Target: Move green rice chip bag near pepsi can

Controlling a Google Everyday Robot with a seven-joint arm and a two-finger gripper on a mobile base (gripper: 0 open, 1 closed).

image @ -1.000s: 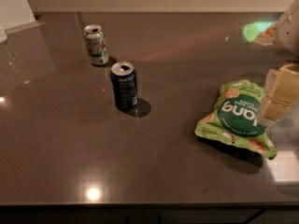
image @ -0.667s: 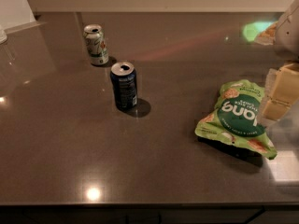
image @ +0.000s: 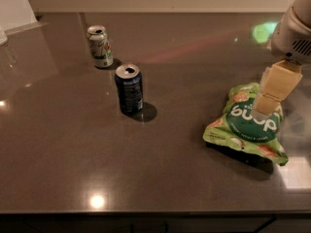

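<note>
The green rice chip bag (image: pixel 245 125) lies flat on the dark table at the right, its dark green round logo facing up. The pepsi can (image: pixel 129 89), dark navy with a silver top, stands upright near the table's middle, well to the left of the bag. My gripper (image: pixel 265 108) comes down from the upper right with tan fingers and sits at the bag's upper right part, over the logo's edge. It is open and does not hold the bag.
A pale silver-and-green can (image: pixel 99 46) stands upright behind and left of the pepsi can. The dark glossy tabletop (image: pixel 63 144) has its front edge along the bottom. A white object (image: pixel 12 6) stands at the far left corner.
</note>
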